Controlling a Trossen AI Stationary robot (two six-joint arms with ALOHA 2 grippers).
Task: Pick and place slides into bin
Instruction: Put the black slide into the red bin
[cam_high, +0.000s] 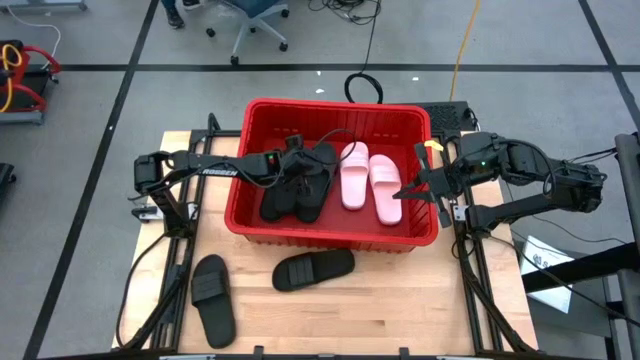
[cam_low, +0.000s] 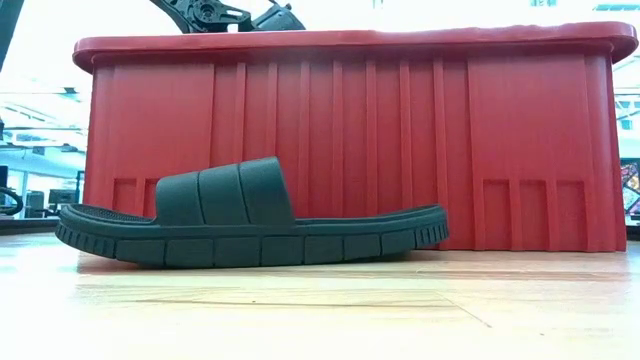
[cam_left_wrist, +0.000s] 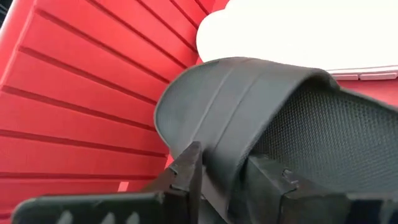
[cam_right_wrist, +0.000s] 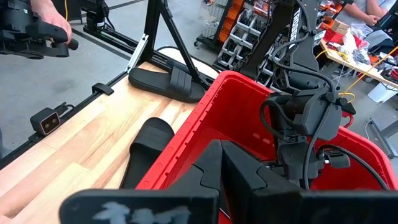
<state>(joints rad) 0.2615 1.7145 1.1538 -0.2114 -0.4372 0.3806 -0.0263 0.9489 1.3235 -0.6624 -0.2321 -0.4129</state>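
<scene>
The red bin (cam_high: 335, 104) stands at the middle of the table's back edge. Inside it two black slides (cam_high: 300, 192) lie on the left and two pink slides (cam_high: 368, 180) on the right. My left gripper (cam_high: 300, 163) reaches into the bin over the black pair. It is open, its fingers (cam_left_wrist: 186, 171) standing on either side of the edge of one black slide's strap (cam_left_wrist: 249, 93). My right gripper (cam_high: 405, 192) hangs shut over the bin's right rim and holds nothing. Two more black slides (cam_high: 313, 268) (cam_high: 213, 298) lie flat on the table near the bin. My left gripper has one finger outside the black slide's strap edge (cam_left_wrist: 214, 158) and one under it. I cannot tell whether either finger touches the strap. The slide lies in the bin beside the red wall (cam_left_wrist: 74, 112).
In the low view one black slide (cam_low: 250, 225) lies on its sole right against the bin's near wall (cam_low: 420, 140). Beyond the table's left edge, a person's hand (cam_right_wrist: 46, 22) holds a dark device. Bare wood lies at the table's near right (cam_high: 420, 300).
</scene>
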